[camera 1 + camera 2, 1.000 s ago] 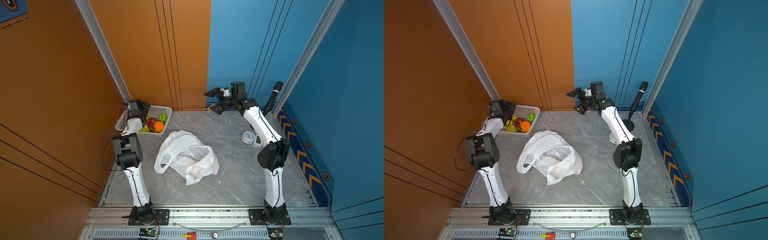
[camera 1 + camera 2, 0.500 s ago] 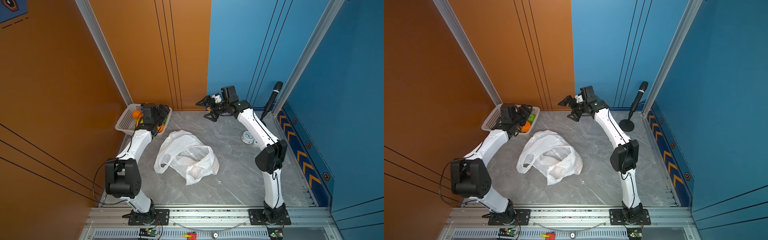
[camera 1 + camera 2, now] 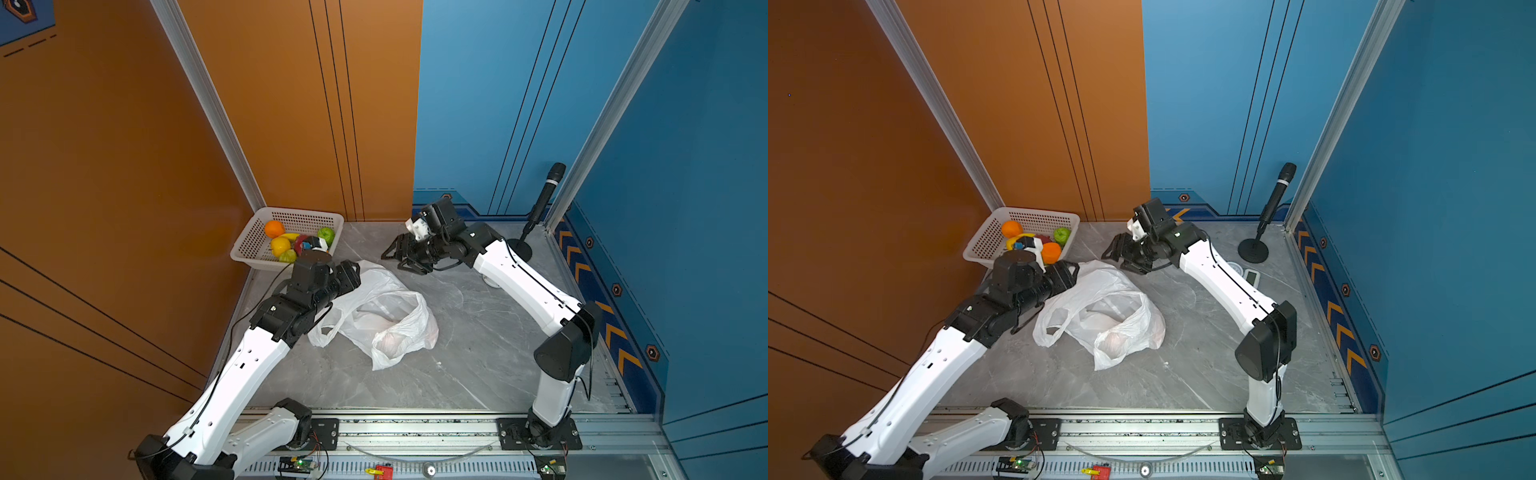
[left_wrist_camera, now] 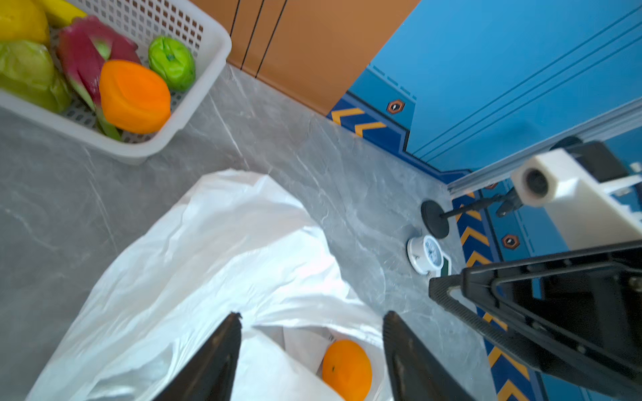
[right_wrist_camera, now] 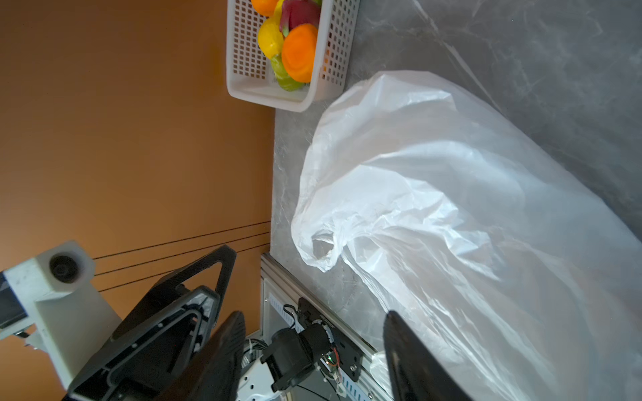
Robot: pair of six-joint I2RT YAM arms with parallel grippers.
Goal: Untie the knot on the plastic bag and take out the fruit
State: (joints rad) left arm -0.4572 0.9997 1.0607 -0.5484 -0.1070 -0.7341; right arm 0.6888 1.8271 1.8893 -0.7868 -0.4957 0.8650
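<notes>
shows plastic bag (image 3: 374,316) crumpled in middle of worktop (image 3: 457,374), handles loose, orange fruit (image 4: 346,369) inside. puts left gripper (image 3: 353,272) over bag's far-left edge, jaws wide, empty. puts right gripper (image 3: 395,257) just beyond bag, jaws wide, empty. finds other fruit (image 4: 133,97) in basket (image 3: 251,245), far-left corner.

The plastic bag (image 3: 374,316) sprawls across the middle of the grey table (image 3: 374,390) with its mouth open from above. Bare table lies free in front of the bag and to its right. The white basket (image 3: 253,249) blocks the far left corner. The microphone stand (image 3: 521,250) and alarm clock (image 4: 425,255) crowd the far right. The left gripper (image 3: 353,272) and right gripper (image 3: 395,257) stand near each other over the bag's far edge, leaving a narrow gap between them.
</notes>
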